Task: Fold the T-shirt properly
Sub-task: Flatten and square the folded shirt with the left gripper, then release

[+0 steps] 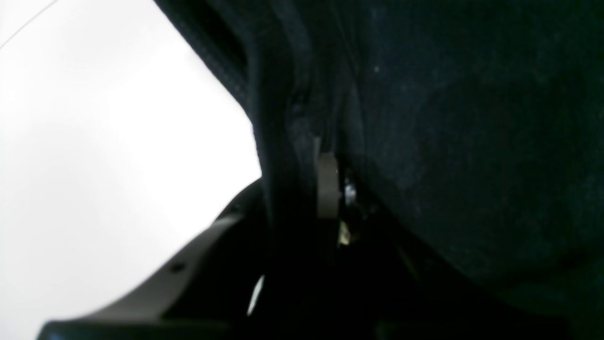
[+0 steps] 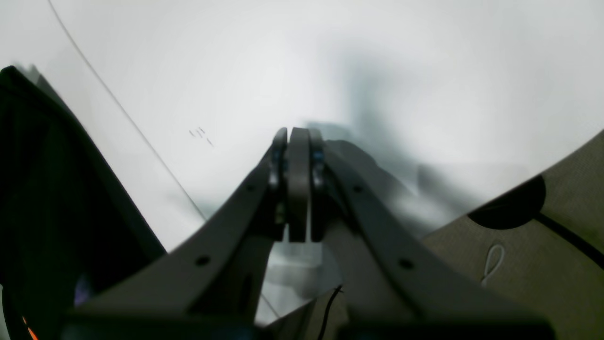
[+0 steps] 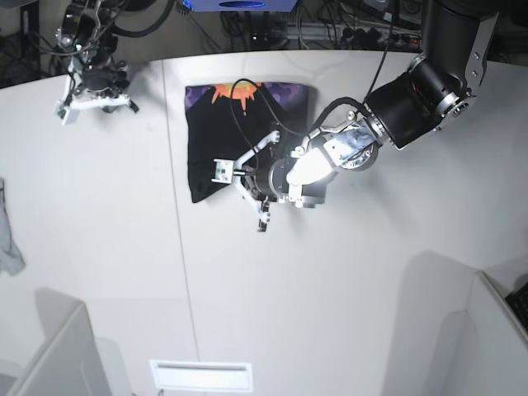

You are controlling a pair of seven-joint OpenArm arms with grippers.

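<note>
The T-shirt (image 3: 239, 136) lies folded into a black block at the table's far middle, its orange sunburst and purple print showing along the back edge. My left gripper (image 3: 247, 186) is raised at the block's near edge. In the left wrist view black cloth (image 1: 462, 141) fills most of the picture and a fold of it is pinched beside a pale finger pad (image 1: 327, 184). My right gripper (image 2: 298, 141) is shut and empty over bare white table; it sits at the far left corner (image 3: 95, 103), apart from the T-shirt, whose edge (image 2: 47, 189) shows right of it.
A small pale grey cloth scrap (image 3: 8, 239) hangs at the table's left edge. A thin seam (image 3: 183, 272) runs front to back across the white table. A white slotted plate (image 3: 200, 375) sits at the near edge. Grey partitions (image 3: 462, 330) stand at both near corners.
</note>
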